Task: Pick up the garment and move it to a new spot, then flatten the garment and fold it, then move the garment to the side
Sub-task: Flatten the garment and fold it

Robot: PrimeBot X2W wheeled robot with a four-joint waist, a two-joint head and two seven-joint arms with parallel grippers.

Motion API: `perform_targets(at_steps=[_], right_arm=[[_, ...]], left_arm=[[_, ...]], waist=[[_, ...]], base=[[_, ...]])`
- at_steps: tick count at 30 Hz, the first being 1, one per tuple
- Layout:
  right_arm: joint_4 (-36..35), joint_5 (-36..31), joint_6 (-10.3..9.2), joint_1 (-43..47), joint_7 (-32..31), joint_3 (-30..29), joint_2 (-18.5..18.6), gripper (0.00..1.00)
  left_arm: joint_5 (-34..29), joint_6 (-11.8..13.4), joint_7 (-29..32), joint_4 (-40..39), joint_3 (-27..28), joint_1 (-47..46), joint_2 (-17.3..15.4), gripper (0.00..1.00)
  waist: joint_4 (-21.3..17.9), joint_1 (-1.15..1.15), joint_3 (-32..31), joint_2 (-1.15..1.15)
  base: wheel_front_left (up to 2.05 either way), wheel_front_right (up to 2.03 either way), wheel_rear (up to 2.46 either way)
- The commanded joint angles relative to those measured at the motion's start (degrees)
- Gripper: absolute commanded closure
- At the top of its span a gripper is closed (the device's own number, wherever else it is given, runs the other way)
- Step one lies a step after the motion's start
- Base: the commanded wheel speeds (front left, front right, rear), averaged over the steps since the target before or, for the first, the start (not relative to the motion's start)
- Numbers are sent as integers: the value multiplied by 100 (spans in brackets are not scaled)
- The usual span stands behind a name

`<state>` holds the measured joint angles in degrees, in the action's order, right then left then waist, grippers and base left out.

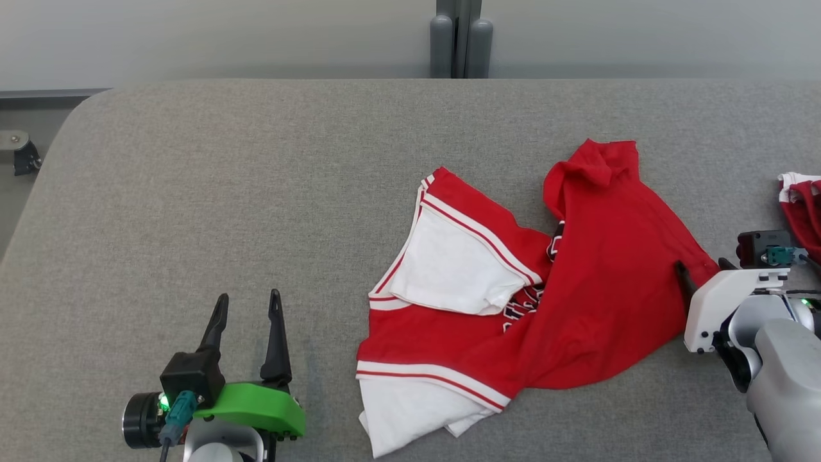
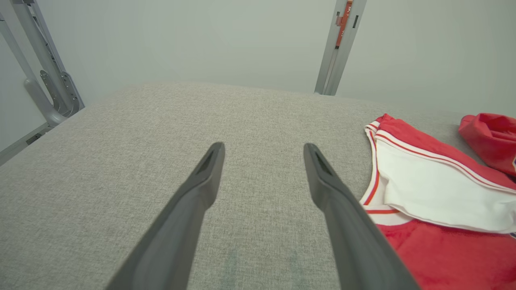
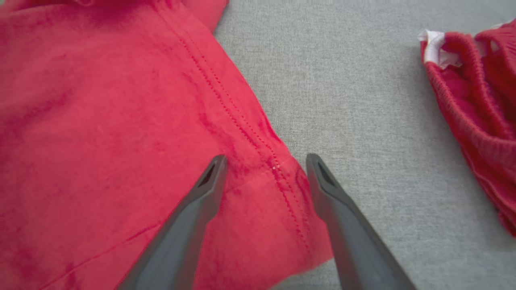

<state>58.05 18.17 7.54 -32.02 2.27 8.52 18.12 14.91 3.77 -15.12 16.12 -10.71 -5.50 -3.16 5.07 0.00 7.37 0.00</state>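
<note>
The garment (image 1: 577, 289) lies crumpled on the table (image 1: 224, 179), right of centre in the head view, mostly red side up with a white panel turned over on its left half. My right gripper (image 3: 266, 158) is at its right-hand edge, jaws spread wide and nothing in them. In the right wrist view one finger is over the red cloth and the other is just beside the stitched hem (image 3: 250, 135) near a corner, so the hem runs between them. I judge this to be the reach for a new hold to spread the garment. To do it well I'd come down until the tips meet the table and work in at the corner so the doubled hem, not a loose single layer, sits deep between the fingers. Then I'd close fully before lifting. I can't tell from here whether the tips touch the fabric yet, so I'd go slowly. The lift should be high enough that the bunched part hangs free rather than drags. The other red cloth (image 1: 802, 205) lies near on the right, apart from the garment, and I'd keep the wrist off it. My left gripper (image 1: 249, 295) is also open and empty, over bare table well left of the garment, and could take a second hold to help with the flattening.
</note>
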Motion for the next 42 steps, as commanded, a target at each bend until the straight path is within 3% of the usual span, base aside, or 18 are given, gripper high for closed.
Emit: perform_targets(at_steps=[1, 3, 4, 5, 6, 8, 18, 24, 29, 33, 42], right_arm=[[31, 87, -11, -46, -9, 67, 64, 0], [34, 163, -11, -74, 14, 176, 70, 50], [36, 206, -11, -87, 27, 231, 71, 64], [40, 241, -11, -96, 35, 275, 82, 69], [45, 280, -11, -104, 46, 322, 93, 84], [45, 364, -11, -112, 71, 419, 103, 100], [-43, 562, -11, -116, 385, 762, 144, 100], [-444, 657, -11, 149, 755, 881, 139, 100], [-1198, 682, -11, 724, 970, 836, 181, 100], [-2262, 557, -11, 1724, 859, 584, 117, 100], [-4105, 125, -10, 3591, 131, -632, -241, 100]], left_arm=[[-23, -22, -3, 6, 21, -98, -30, 0], [-25, -15, -2, 2, 33, -92, -26, 0], [-26, -11, -3, -4, 38, -86, -24, 0], [-27, -11, -3, -8, 42, -81, -24, 0], [-29, -11, -3, -13, 43, -74, -22, 0], [-27, -15, -3, -19, 45, -65, -20, 0], [-33, -29, -3, 15, 61, -2, -14, 0], [-7, 14, -3, 15, 77, 109, -10, 0], [26, 36, -3, -23, 123, 217, -9, 0], [38, 56, -3, -59, 154, 320, -8, 0], [35, 56, -3, -86, 167, 415, -13, 0]], waist=[[7, 0, -4, 0], [6, 0, -13, 0], [0, 0, -16, 0], [-6, 0, -19, 0], [-15, 0, -24, 0], [-32, 0, -28, 0], [-125, 0, -124, 0], [-215, 0, -288, 0], [-358, 0, -437, 0], [-531, 0, -550, 0], [-772, 0, -638, 0]], base=[[0, 0, 0], [0, 0, 0], [0, 0, 0], [0, 0, 0], [0, 0, 0], [0, 0, 0], [0, 0, 0], [0, 0, 0], [0, 0, 0], [0, 0, 0], [0, 0, 0]])
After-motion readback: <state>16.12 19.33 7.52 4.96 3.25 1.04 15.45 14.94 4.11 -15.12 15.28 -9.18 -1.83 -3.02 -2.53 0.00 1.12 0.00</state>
